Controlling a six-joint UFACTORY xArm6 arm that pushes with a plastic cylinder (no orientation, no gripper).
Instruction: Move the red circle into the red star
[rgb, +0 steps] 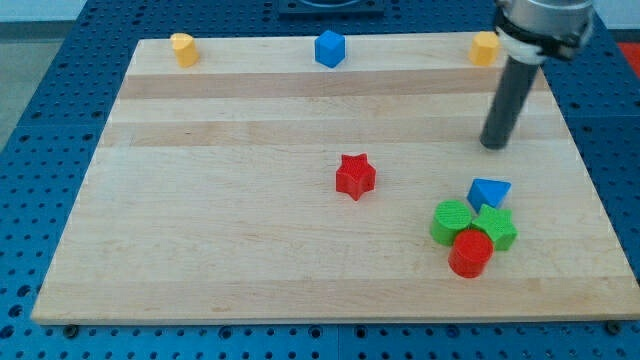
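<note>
The red circle (470, 253) lies near the view's bottom right, touching two green blocks. The red star (355, 176) sits near the board's middle, to the left of and above the circle. My tip (493, 145) rests on the board at the right, above the cluster and well right of the star, touching no block.
A round green block (450, 220) and a green block (496, 228) press against the red circle, with a blue triangle (488, 192) just above them. Along the top edge stand a yellow block (183, 48), a blue block (329, 48) and a yellow block (485, 47). The wooden board (200, 200) ends close below the circle.
</note>
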